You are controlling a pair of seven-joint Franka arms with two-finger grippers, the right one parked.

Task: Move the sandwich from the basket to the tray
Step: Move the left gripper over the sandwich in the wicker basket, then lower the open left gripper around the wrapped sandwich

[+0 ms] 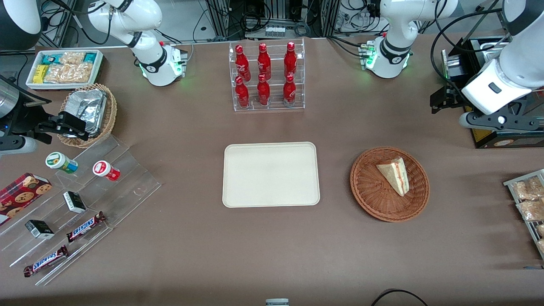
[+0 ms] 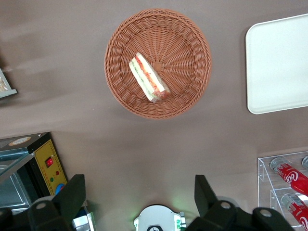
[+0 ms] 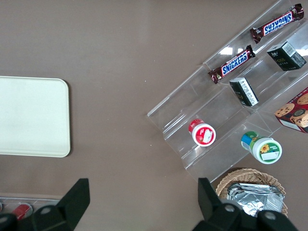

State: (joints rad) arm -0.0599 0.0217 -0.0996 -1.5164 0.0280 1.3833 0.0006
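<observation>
The sandwich (image 1: 395,174) (image 2: 149,79), a pale triangular wedge with red and green filling along its edge, lies in the shallow reddish-brown wicker basket (image 1: 369,195) (image 2: 192,43). The cream rectangular tray (image 1: 271,174) (image 2: 279,62) lies flat beside the basket, toward the parked arm's end, with nothing on it. My left gripper (image 1: 440,101) (image 2: 139,192) hangs high above the table, farther from the front camera than the basket and toward the working arm's end. It is open wide, with nothing between its fingers (image 2: 72,195).
An acrylic rack of red bottles (image 1: 267,76) (image 2: 288,175) stands farther back than the tray. A black box with a yellow panel (image 2: 45,163) sits near my gripper. Snack packs (image 1: 529,199) lie at the working arm's end. A foil-pack basket (image 1: 89,112) and acrylic steps (image 1: 76,204) sit at the parked arm's end.
</observation>
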